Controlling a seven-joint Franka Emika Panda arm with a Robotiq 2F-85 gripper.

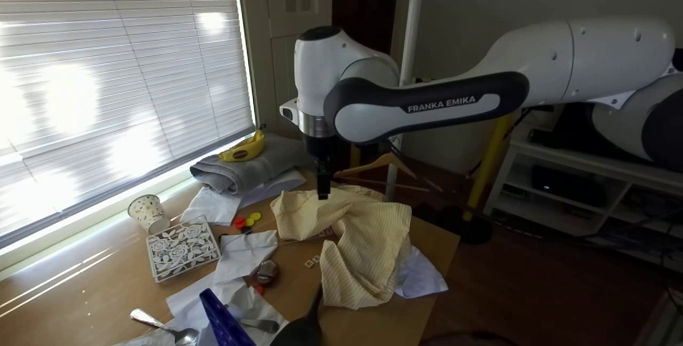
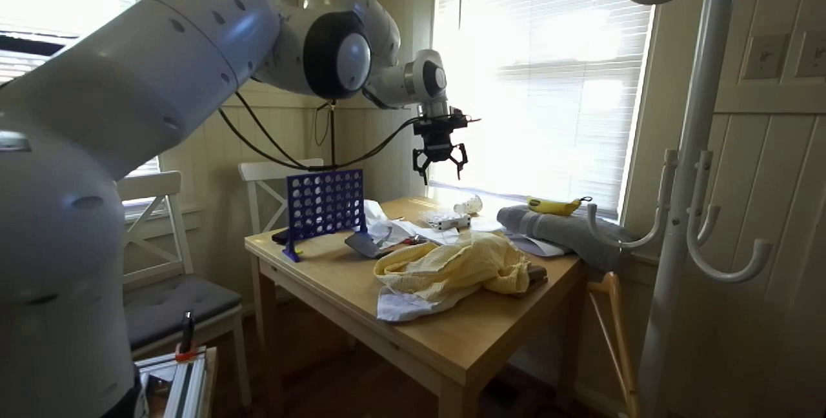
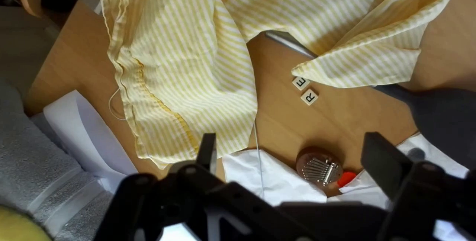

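Open air lies beneath the claw (image 2: 442, 179); lower down, yellow cloth (image 2: 455, 266) obstructs passage.

You're in a home: an exterior view shows you far window blinds (image 2: 548, 69), a cushioned chair (image 2: 184, 305) left, a coat stand (image 2: 695, 128) right, a game grid (image 2: 324, 205) on the wooden table (image 2: 335, 269).

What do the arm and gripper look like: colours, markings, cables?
The arm is white and rounded, with black trim and pale FRANKA EMIKA lettering. A silver collar sits above the gripper, which is black with two angular, jointed fingers. Black cables loop below the arm.
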